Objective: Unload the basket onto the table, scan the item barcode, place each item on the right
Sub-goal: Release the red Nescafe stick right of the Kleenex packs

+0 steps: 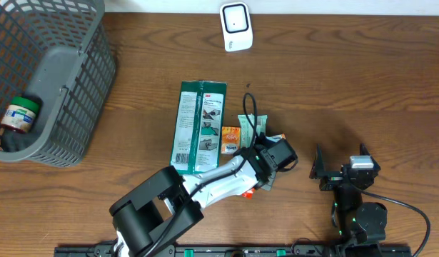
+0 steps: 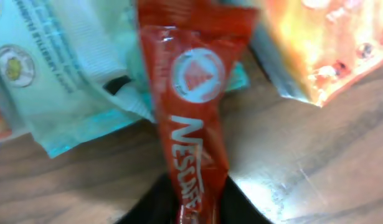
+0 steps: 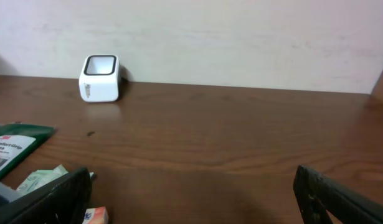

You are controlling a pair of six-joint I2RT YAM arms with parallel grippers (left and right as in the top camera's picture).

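The red sachet [image 2: 194,124] fills the middle of the left wrist view. Its long axis runs nearly straight up and down the frame. The broad end points to the top edge and the narrow end to the bottom centre, and the white lettering runs lengthwise below a round white mark. The left gripper [image 2: 194,210] is clenched on that narrow end, with a dark finger pressed against each side of it. The upper part of the sachet lies over a pale green packet [image 2: 66,81] at upper left. An orange packet [image 2: 322,43] sits just beside it at upper right, and the wooden table [image 2: 316,162] shows underneath.

In the overhead view this cluster lies at the centre of the frame, just right of a long green card pack [image 1: 199,127] lying lengthwise top to bottom. I cannot pick out the sachet there for certain.

The right gripper [image 1: 340,171] is at lower right with its jaws spread wide — nothing is between them. The white scanner [image 1: 235,26] stands at top centre, well apart from both grippers.

The grey mesh basket [image 1: 69,86] at upper left holds one thing — a green-lidded jar [image 1: 19,114] against its left wall.
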